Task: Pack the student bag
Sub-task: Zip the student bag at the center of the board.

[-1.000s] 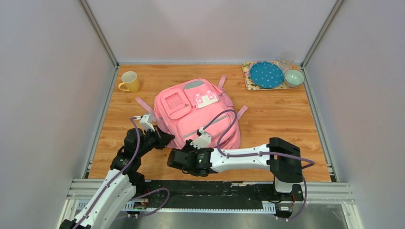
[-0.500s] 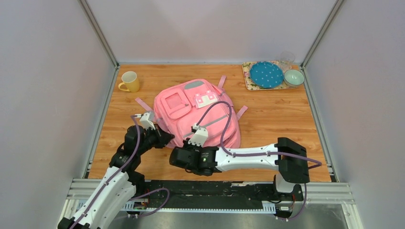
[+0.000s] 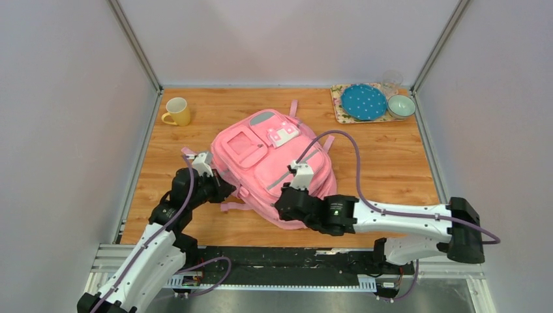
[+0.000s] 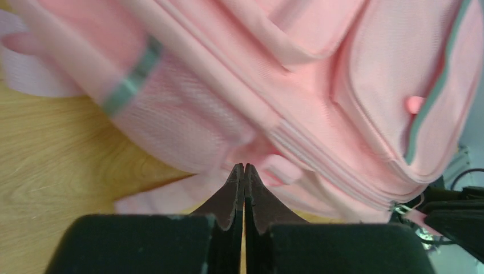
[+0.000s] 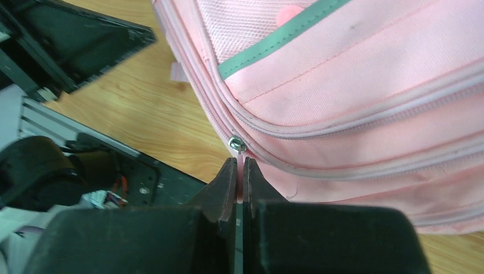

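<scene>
Pink fabric backpack [image 3: 261, 163], pink zip pull [image 5: 240, 174] pinched in closed right claw [image 5: 240, 162]; left claw [image 4: 244, 168] closed alongside; yellow mug [image 3: 177, 111] beyond.

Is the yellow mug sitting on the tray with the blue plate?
No, the yellow mug stands on the bare table at the far left corner, far from the tray.

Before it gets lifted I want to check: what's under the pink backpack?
Around the student bag only the wooden table and the bag's own pink straps poking out show. Anything beneath its body is covered and cannot be seen.
</scene>
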`<state>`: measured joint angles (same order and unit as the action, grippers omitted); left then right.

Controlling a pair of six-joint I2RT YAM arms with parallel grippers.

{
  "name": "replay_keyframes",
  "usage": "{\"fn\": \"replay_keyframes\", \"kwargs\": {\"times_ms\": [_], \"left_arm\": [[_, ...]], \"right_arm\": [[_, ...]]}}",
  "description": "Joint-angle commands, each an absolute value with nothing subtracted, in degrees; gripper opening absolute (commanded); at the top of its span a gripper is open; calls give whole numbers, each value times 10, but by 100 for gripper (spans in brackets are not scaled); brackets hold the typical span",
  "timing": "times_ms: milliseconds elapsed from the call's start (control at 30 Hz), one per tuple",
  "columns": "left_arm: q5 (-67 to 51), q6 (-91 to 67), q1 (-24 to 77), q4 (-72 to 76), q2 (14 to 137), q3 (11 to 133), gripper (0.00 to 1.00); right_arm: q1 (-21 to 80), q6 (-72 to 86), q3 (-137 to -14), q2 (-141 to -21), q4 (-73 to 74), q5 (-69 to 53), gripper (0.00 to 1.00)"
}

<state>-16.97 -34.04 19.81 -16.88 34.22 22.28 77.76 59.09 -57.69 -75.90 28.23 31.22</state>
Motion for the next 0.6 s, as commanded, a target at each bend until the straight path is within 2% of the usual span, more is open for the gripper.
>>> {"fn": "replay_keyframes", "kwargs": {"times_ms": [0, 233, 267, 300, 367, 400, 467, 500, 567], "left_arm": [[-111, -307, 189, -207, 346, 246, 0], [-160, -353, 188, -180, 325, 223, 1], [-170, -369, 189, -171, 314, 216, 8], [-204, -404, 188, -141, 302, 208, 25], [-234, -452, 188, -110, 262, 178, 36], [-242, -501, 189, -91, 246, 167, 50], [-250, -540, 189, -74, 201, 139, 62], [-244, -568, 189, -79, 187, 133, 73], [-238, -591, 192, -78, 153, 115, 74]], "right_arm": [[750, 510, -494, -659, 287, 278, 0], [743, 513, -426, -601, 228, 233, 0], [743, 512, -424, -602, 217, 231, 0], [743, 509, -423, -606, 212, 225, 0], [743, 504, -428, -622, 207, 217, 0], [743, 505, -436, -627, 207, 214, 0], [743, 505, -444, -642, 207, 208, 0], [743, 504, -450, -645, 207, 203, 0], [743, 508, -452, -651, 207, 200, 0]]}}
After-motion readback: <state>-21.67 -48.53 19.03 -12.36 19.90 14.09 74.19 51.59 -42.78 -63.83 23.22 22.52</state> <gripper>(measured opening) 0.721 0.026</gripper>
